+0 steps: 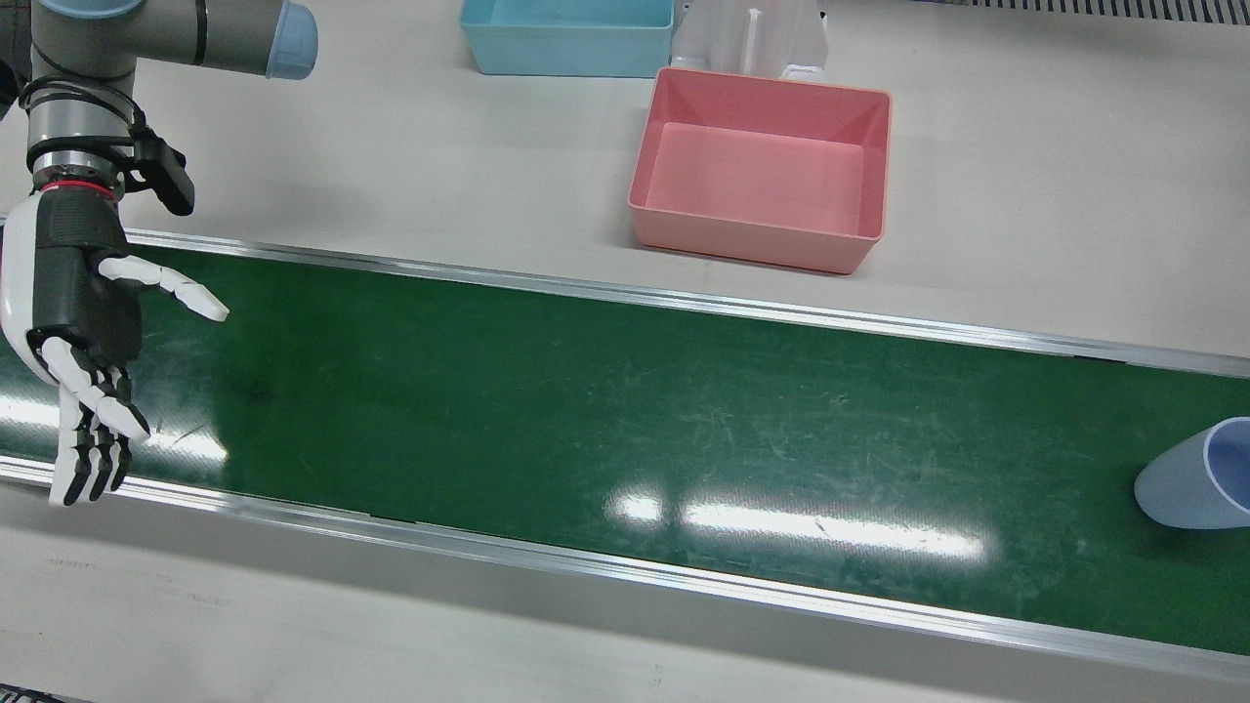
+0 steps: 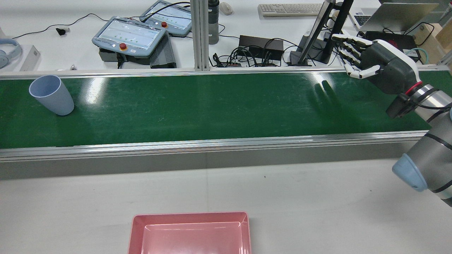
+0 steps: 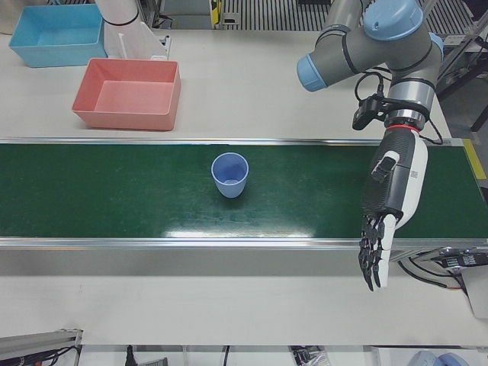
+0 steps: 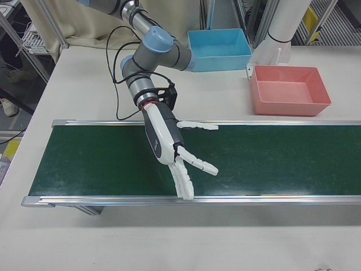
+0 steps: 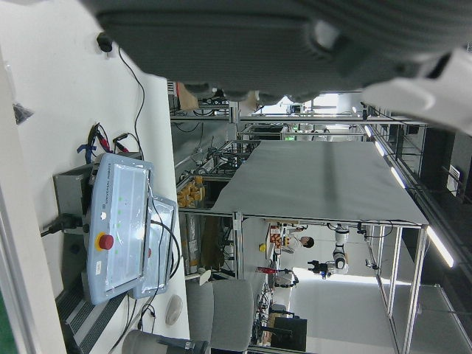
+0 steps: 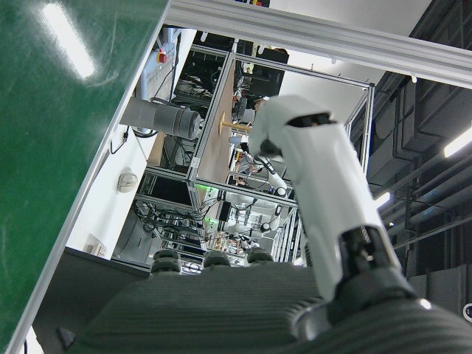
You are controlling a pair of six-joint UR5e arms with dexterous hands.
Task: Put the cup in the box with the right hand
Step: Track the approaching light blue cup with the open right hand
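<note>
A light blue cup (image 2: 51, 94) stands upright on the green belt (image 2: 212, 106), mouth up. It shows at the right edge of the front view (image 1: 1196, 474) and in the left-front view (image 3: 229, 174). The empty pink box (image 1: 762, 166) sits on the white table beside the belt, also in the right-front view (image 4: 290, 90). My right hand (image 1: 83, 322) is open and empty above the belt's other end, far from the cup; it also shows in the rear view (image 2: 374, 63) and the right-front view (image 4: 172, 147). My left hand (image 3: 389, 202) is open and empty, fingers hanging past the belt's front rail, to the cup's right in that view.
A blue box (image 1: 566, 34) and a white pedestal (image 1: 752, 39) stand behind the pink box. Metal rails (image 1: 625, 288) edge the belt. Two teach pendants (image 2: 129, 35), cables and a keyboard lie beyond the belt's far side in the rear view.
</note>
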